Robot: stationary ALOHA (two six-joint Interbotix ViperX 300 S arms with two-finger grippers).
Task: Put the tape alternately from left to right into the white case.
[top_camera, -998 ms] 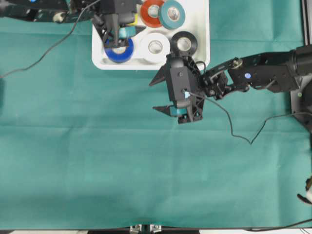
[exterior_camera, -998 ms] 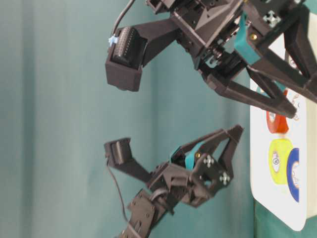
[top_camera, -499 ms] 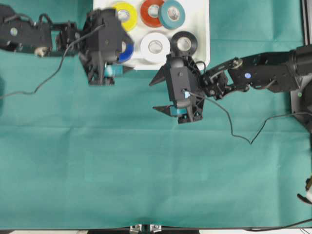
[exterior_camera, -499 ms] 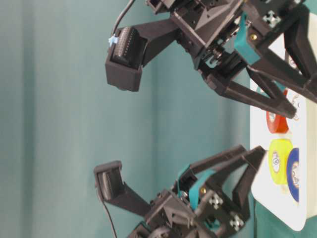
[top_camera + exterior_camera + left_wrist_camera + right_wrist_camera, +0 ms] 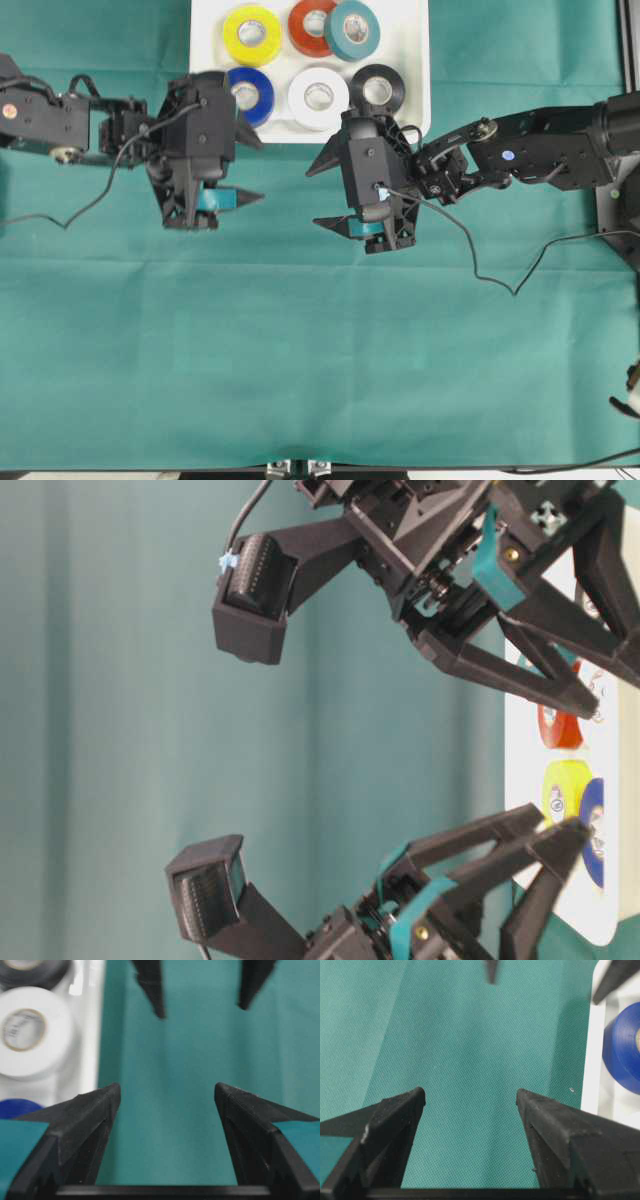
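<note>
A: We start at the left hand (image 5: 243,166). Its jaws stand wide apart with nothing between them, and it hangs over the green cloth (image 5: 300,360) just below the case's (image 5: 412,110) lower left corner.

B: We agree. From its wrist camera we see only cloth between the two fingers (image 5: 80,1120), with the case edge and the white roll (image 5: 30,1030) off to the left.

A: The right hand (image 5: 320,195) is spread too, and bare. It sits near the middle of the surface, just under the case's lower right part, its fingers pointing toward the left hand.

B: In the right wrist view we see cloth between its fingers (image 5: 390,1125) and the blue roll (image 5: 625,1055) in the case at the right edge.

A: The two hands face each other with a stretch of cloth between them, apart.

B: And the tape? We count six rolls, all inside the case. Back row from left: yellow (image 5: 252,34), red-orange (image 5: 311,25), teal (image 5: 352,29), the teal one overlapping the red-orange.

A: Front row from left: blue (image 5: 250,95), white (image 5: 318,97), black (image 5: 377,90). None lies on the cloth.

B: From the table-level view we only make out the case (image 5: 525,810) standing at the right, with parts of the yellow, blue and red-orange rolls showing.
</note>
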